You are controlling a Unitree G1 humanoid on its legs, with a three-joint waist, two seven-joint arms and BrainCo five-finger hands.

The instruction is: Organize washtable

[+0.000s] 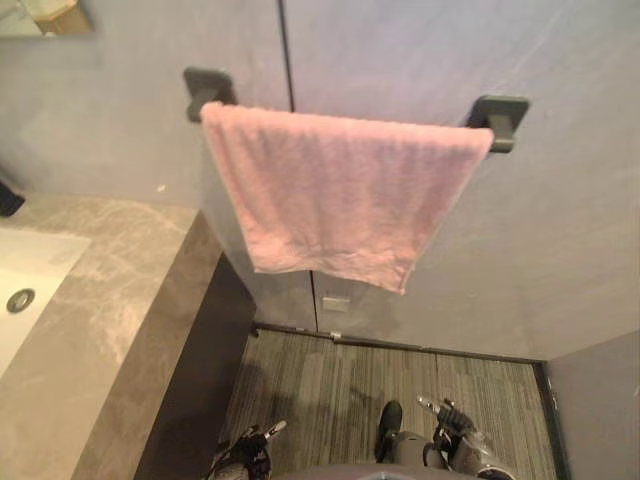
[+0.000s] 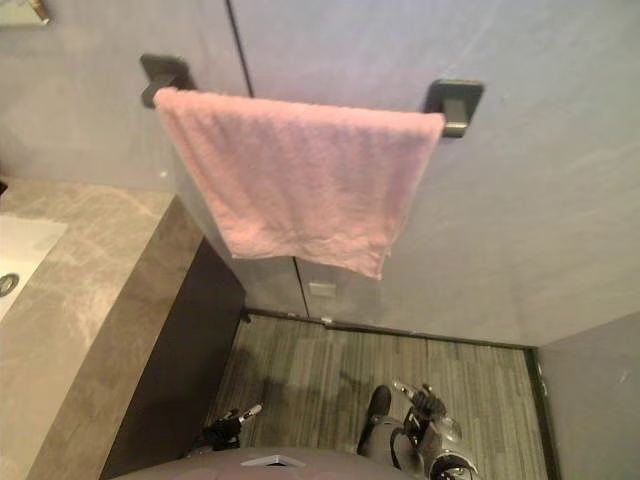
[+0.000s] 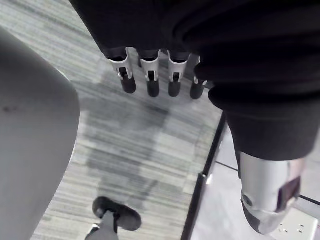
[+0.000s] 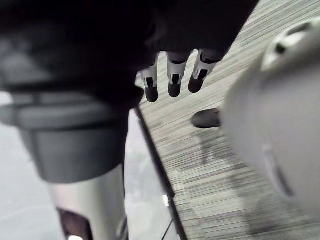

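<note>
Pink towel (image 1: 340, 190) hangs over its rail (image 1: 497, 118) at twelve o'clock, apparently done; left hand (image 3: 152, 82) and right hand (image 4: 173, 82) dangle empty, fingers loosely straight.

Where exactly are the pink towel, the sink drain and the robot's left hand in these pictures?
Towel (image 1: 330, 190): left eye view, middle of the hanging cloth.
Drain (image 1: 20, 299): left eye view, centre of the round metal fitting.
Left hand (image 3: 151, 75): left wrist view, on one straight finger.

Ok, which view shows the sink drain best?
The left eye view: the sink drain shows whole in the white basin. The right eye view clips it at the picture's edge; both wrist views look at the striped floor.
</note>
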